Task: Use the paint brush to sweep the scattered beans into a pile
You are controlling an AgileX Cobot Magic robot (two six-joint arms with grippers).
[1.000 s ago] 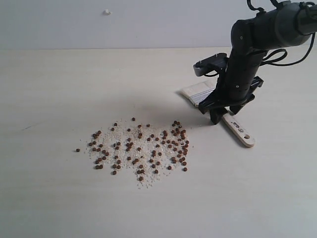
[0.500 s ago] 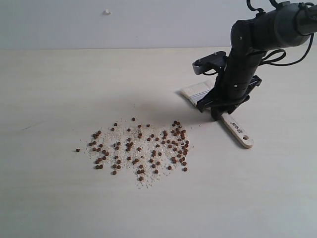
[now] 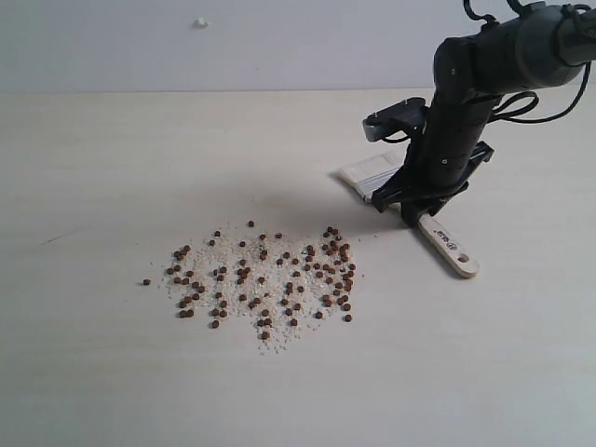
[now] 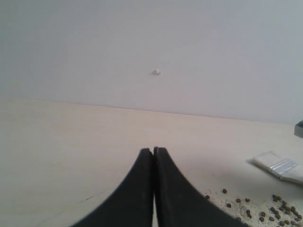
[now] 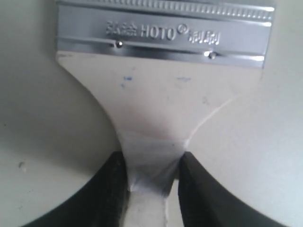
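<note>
Right claw (image 3: 410,212): closed on the paint brush (image 3: 448,248). The right wrist view shows its two black fingers (image 5: 118,184) pressed against either side of the narrow neck of the wooden handle (image 5: 158,99), just behind the silver metal band (image 5: 161,33), which bears stamped lettering. The claw (image 5: 154,177) grips the brush roughly midway along its length. The bristle end projects on one side of the fingers, and the handle end, with its hole and dark print, projects on the other.

Brush position: low over the table (image 3: 112,168), lying nearly flat. Whether it rests on the surface or is held just clear of it cannot be determined.

Beans (image 3: 261,279): reddish-brown, spread in a loose, wide patch among whitish crumbs, not gathered. The patch lies to the bristle side of the brush and nearer the camera than it. The closest beans are near the brush but do not touch it, with a strip of bare table between them.

Left claw (image 4: 154,156): fingers pressed together, tips meeting, nothing between them. It is held well apart from the brush. The brush head (image 4: 279,166) and the edge of the bean patch (image 4: 279,213) appear at the margin of its camera view.
</note>
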